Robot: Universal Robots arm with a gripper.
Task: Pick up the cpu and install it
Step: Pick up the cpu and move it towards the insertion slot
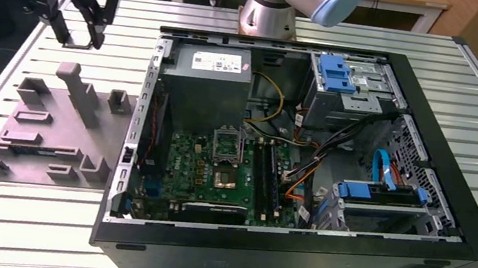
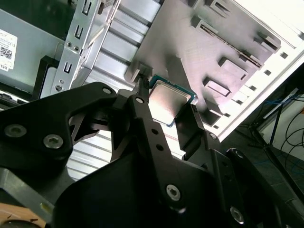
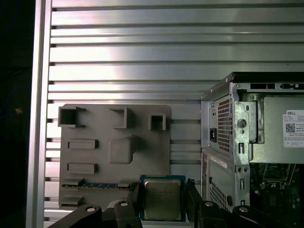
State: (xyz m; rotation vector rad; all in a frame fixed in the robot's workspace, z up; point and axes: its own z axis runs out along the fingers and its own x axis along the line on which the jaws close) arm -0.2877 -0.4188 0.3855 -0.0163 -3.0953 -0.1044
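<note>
Pinching cpu (image 2: 168, 102) w/ gripper (image 2: 166, 105) in both wrist views: one black finger (image 2: 190, 128) on each of two opposite edges, silvery top facing the cams, thin green rim showing. Lifted clear of grey fixture tray (image 3: 114, 152), no contact w/ its blocks or slots. In the exterior view, hanging w/ gripper (image 1: 78, 40) up over slatted counter (image 1: 25, 217), above the tray's far end, at the exterior view's left of the open pc case (image 1: 297, 252), well apart from it. Inside case: green mobo (image 1: 206, 171) lying flat, socket (image 1: 226, 176) near its middle w/ hinged frame (image 1: 227, 139) tipped open, grey psu box (image 1: 214, 75) just beyond the frame.
</note>
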